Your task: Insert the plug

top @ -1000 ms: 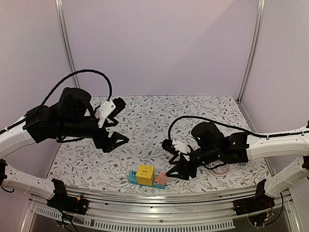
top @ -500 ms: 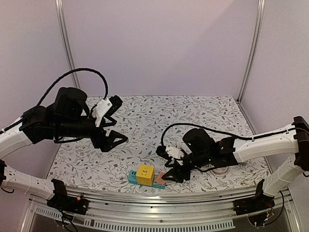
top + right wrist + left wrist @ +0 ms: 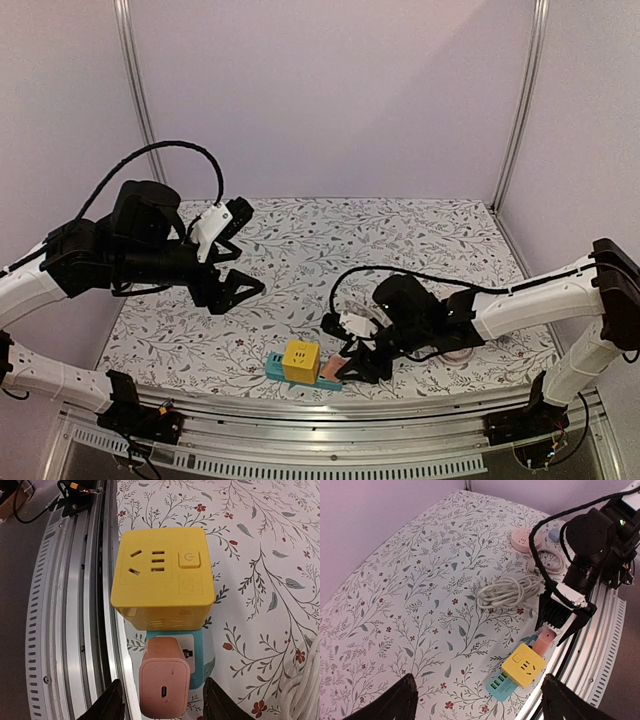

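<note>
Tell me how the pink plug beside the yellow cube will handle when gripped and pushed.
The pink plug looks like a rigid, smooth plastic block: it probably won't flex, but might slip in a grip. It's small, so likely light. Resting on the teal strip, it could tip sideways.

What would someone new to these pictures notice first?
The bright yellow cube socket at the near edge of the table, sitting on a blue power strip with a pink charger right beside it. The right hand straddles that charger, while the left hand hangs open over the table's left side.
</note>
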